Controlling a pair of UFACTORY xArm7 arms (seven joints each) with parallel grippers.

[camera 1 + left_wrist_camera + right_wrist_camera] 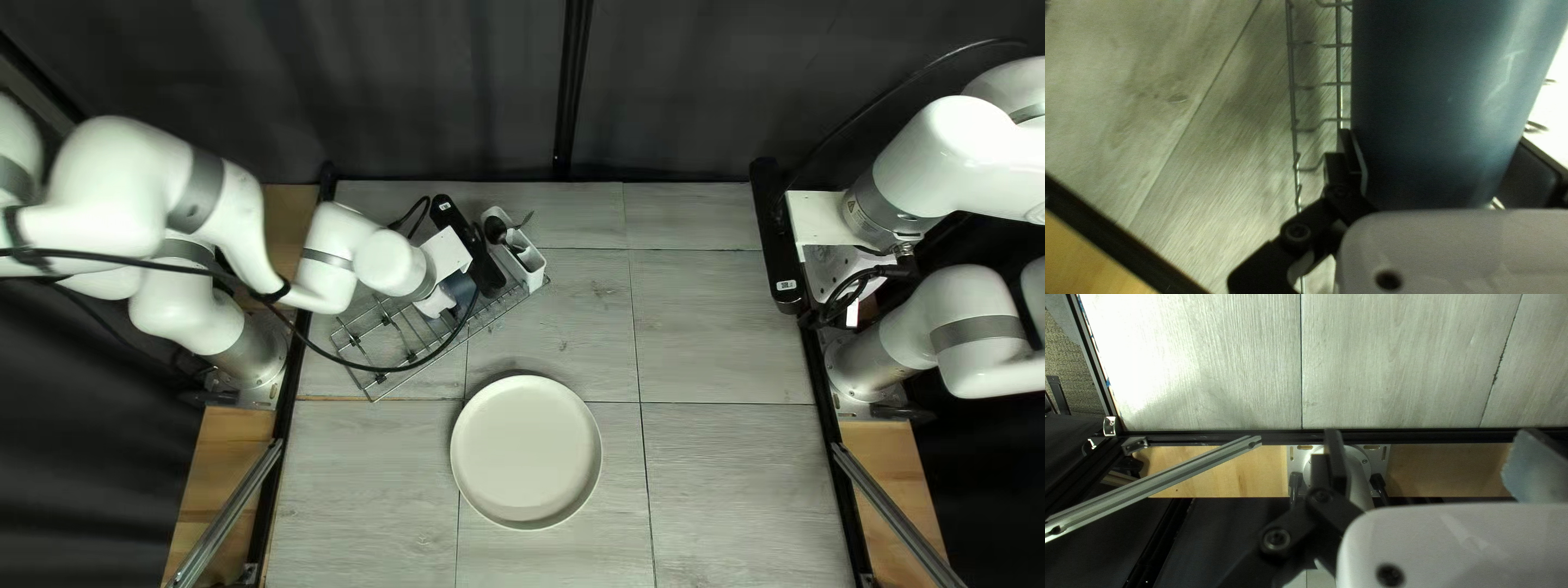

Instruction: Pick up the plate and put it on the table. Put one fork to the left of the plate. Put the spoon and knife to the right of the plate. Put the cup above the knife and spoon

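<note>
Closest to me, the pale round plate [527, 452] lies flat on the table [729, 468], near the middle of its near part. Beyond it, over toward the left arm's side, sits the wire rack [381, 383] — and the left gripper [449, 294] is down over it, fingers closed on the sides of the blue cup [1442, 103], one against each side. The cup is above the rack's wires; whether it touches them I can't tell. At the rack's other end stands a white holder [535, 279] with cutlery [525, 221] in it, though I can't make out every piece. Across at the table's right edge, the right gripper [851, 313] hangs with its fingers wide apart. At the very back, behind the table's far edge, there's the dark curtain [697, 87].
</note>
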